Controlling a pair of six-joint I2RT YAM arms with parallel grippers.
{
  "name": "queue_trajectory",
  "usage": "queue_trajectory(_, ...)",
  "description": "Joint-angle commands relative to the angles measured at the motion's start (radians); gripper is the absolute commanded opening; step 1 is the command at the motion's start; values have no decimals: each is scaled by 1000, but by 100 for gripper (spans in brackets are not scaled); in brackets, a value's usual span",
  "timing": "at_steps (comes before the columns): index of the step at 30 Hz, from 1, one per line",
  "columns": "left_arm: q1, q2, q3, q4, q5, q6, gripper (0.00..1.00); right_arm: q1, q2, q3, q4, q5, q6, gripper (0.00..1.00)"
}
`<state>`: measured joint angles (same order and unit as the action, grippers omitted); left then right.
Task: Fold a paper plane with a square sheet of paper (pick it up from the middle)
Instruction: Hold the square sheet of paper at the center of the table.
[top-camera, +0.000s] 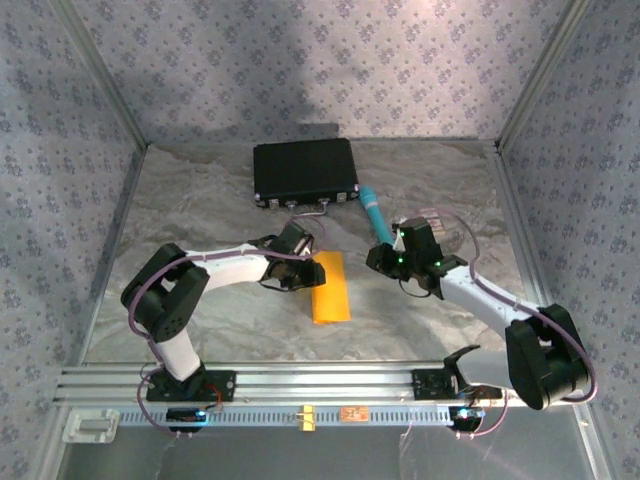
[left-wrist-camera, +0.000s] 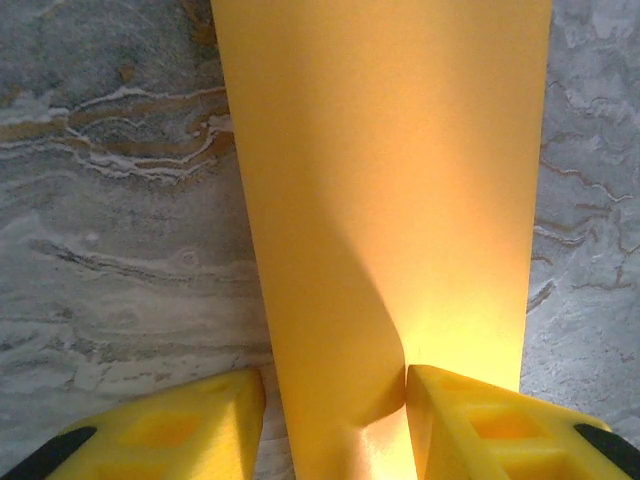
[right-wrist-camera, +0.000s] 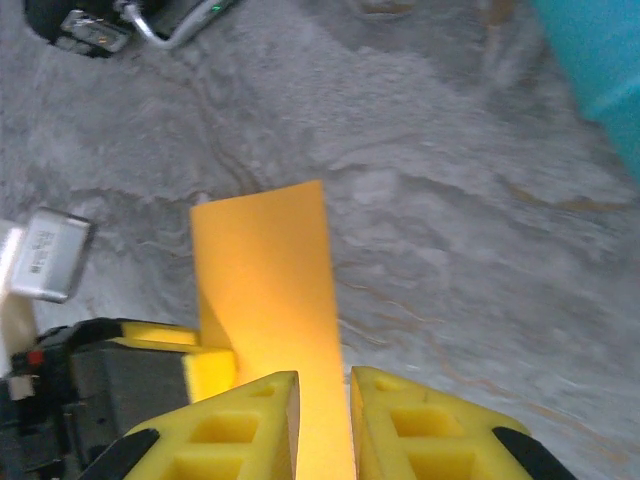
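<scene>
The square sheet of paper (top-camera: 332, 292) is orange-yellow and lies on the marble table folded into a long strip; a paper plane is out of view. My left gripper (top-camera: 305, 270) is low at the strip's left long edge. In the left wrist view it (left-wrist-camera: 335, 385) is open astride the paper (left-wrist-camera: 380, 180): the right finger touches a raised flap, and the left finger stands just off the paper's edge. My right gripper (top-camera: 380, 258) hovers right of the strip, clear of it. Its jaws (right-wrist-camera: 322, 385) are slightly open and empty, with the paper (right-wrist-camera: 265, 270) beyond them.
A black case (top-camera: 305, 170) sits at the back of the table. A teal tube (top-camera: 374, 212) lies between the case and my right gripper, and its end shows in the right wrist view (right-wrist-camera: 600, 70). Patterned walls enclose the table on three sides.
</scene>
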<state>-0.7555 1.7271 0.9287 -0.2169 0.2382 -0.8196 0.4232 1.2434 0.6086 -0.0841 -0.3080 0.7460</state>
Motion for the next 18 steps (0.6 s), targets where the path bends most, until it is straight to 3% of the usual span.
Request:
queue_trajectory(1, -10, 40, 8, -82, -36, 25, 43, -15, -14, -27, -41, 28, 14, 22)
queue_trajectory(18, -23, 89, 58, -154, -74, 55, 43, -11, 20, -18, -30, -7, 11, 23)
